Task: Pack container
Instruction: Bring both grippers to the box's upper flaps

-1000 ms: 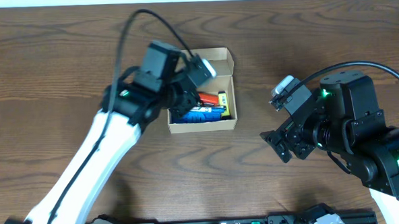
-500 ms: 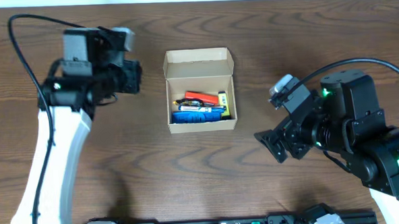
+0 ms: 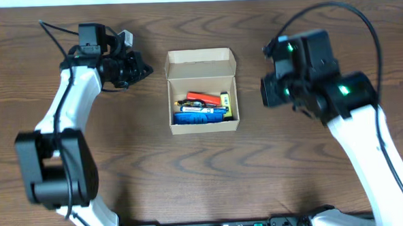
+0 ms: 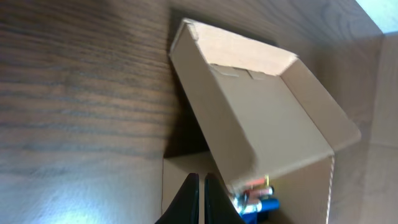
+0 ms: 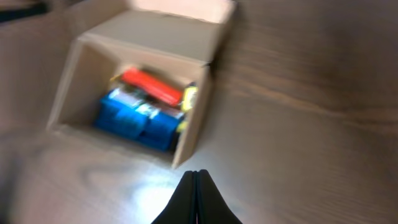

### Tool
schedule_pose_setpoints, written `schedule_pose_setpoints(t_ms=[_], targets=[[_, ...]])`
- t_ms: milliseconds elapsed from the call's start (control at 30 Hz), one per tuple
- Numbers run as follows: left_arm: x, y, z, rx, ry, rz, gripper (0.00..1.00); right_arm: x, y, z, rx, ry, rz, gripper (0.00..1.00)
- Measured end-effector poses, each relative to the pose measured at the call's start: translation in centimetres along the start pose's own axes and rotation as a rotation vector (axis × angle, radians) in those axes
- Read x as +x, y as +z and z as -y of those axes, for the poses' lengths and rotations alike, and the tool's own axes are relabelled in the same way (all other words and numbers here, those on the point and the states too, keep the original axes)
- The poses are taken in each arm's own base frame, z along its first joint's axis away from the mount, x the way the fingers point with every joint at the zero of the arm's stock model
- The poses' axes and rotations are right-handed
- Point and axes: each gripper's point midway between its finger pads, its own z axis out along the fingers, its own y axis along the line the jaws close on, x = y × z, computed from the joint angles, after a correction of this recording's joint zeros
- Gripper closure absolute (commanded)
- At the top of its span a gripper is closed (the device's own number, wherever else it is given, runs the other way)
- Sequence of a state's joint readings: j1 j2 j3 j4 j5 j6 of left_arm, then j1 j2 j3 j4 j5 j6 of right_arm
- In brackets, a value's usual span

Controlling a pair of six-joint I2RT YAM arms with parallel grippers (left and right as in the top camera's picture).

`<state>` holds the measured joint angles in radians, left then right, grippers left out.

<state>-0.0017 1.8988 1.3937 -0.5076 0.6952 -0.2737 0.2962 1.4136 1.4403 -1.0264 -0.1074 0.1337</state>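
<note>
- Small tan cardboard container (image 3: 201, 64), rectangular and matte, with plain unmarked faces and crisp fold lines; set near the middle of the table (image 3: 327, 182), between the two arms and touching neither.
- Hinged flap lid thrown back at the far edge, with two small tuck tabs showing on its inner face in the left wrist view.
- Inside, packed toward the near end: a glossy red cylinder (image 3: 199, 97) lying slantwise, a flat blue pack (image 3: 200, 115) with pale printing too small to read, and a yellow piece (image 3: 225, 102) with a dark mark against the right wall.
- Dark brown wood-grain tabletop, smooth, with a soft glare patch in both wrist views.
- Left gripper (image 4: 199, 190): black tapered fingers pressed together, empty, just left of the open lid.
- Right gripper (image 5: 196, 185): black fingers closed to a single point, gripping nothing, off the container's right side; picture blurred.
</note>
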Motion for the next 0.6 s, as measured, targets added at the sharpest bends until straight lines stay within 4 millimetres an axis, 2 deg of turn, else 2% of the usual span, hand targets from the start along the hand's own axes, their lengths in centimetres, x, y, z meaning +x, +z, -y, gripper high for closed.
schedule_pose_setpoints(t_ms=[233, 333, 467, 600], targets=[[-1.3, 4.0, -1.8, 0.029, -0.106, -0.063, 0.94, -2.7, 8.5, 4.6, 0.050, 0.216, -0.015, 0.99], [-1.6, 5.4, -2.4, 0.042, -0.145, -0.086, 0.94, -2.8, 12.5, 5.8, 0.008, 0.298, -0.046, 0.99], [-1.1, 6.9, -3.3, 0.055, -0.187, -0.121, 0.95, -2.4, 16.9, 6.2, -0.069, 0.377, -0.085, 0.99], [-0.4, 7.8, -3.5, 0.066, -0.210, -0.154, 0.94, -1.4, 21.2, 5.6, -0.168, 0.454, -0.136, 0.99]])
